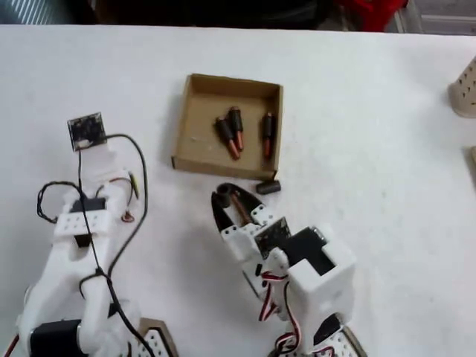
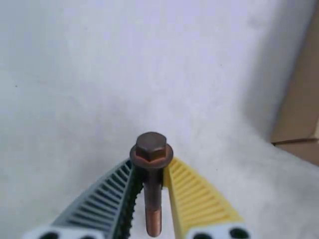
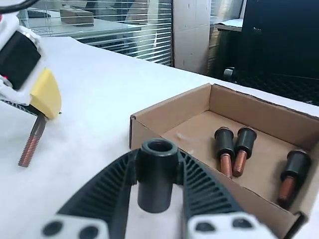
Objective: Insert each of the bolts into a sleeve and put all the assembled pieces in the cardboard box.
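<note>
My left gripper (image 2: 152,175) is shut on a copper bolt (image 2: 151,149), hex head at the fingertips. The right wrist view shows this gripper (image 3: 41,110) holding the bolt (image 3: 30,144) threaded end down, just above the table, left of the cardboard box (image 1: 187,119). My right gripper (image 1: 223,202) is shut on an upright black sleeve (image 3: 156,184), bore facing up, just in front of the box (image 3: 164,114). Three assembled pieces (image 1: 236,132) lie inside the box. A loose black sleeve (image 1: 268,187) lies outside its near right corner. A copper rod (image 1: 241,208) shows beside the right gripper's fingers.
The white table (image 1: 372,149) has open room to the right of the box and behind it. A beige perforated object (image 1: 465,89) stands at the far right edge. Black cables (image 1: 137,160) loop over the left arm.
</note>
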You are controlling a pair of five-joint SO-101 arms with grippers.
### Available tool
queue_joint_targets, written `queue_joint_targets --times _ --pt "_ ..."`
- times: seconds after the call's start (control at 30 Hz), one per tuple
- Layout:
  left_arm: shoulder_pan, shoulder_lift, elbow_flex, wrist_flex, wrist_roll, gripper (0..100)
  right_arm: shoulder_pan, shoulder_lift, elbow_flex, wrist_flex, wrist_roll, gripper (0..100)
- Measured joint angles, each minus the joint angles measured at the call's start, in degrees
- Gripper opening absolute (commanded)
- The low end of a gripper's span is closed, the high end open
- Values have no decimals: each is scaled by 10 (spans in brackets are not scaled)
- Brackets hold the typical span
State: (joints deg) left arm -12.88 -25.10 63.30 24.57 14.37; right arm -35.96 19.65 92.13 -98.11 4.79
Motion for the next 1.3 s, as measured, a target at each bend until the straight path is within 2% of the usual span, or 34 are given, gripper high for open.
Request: queue_joint_targets --times 0.13,0.23,0.47,0.63,0.8,0.97,1.3 --pt "0 0 1 -5 0 22 -38 4 0 0 0 16" --pt "0 -1 22 -60 0 22 -62 5 0 0 0 16" --pt "7 -1 120 -296 3 22 -74 5 -57 56 0 16" --pt "51 -1 183 -476 3 22 -76 5 -82 81 0 16" --pt "105 -1 222 -599 3 22 -82 9 -84 81 0 16" --pt "140 -1 222 -631 4 22 -83 9 -84 81 0 16" --pt "149 -1 223 -660 4 22 -82 76 -105 41 0 16"
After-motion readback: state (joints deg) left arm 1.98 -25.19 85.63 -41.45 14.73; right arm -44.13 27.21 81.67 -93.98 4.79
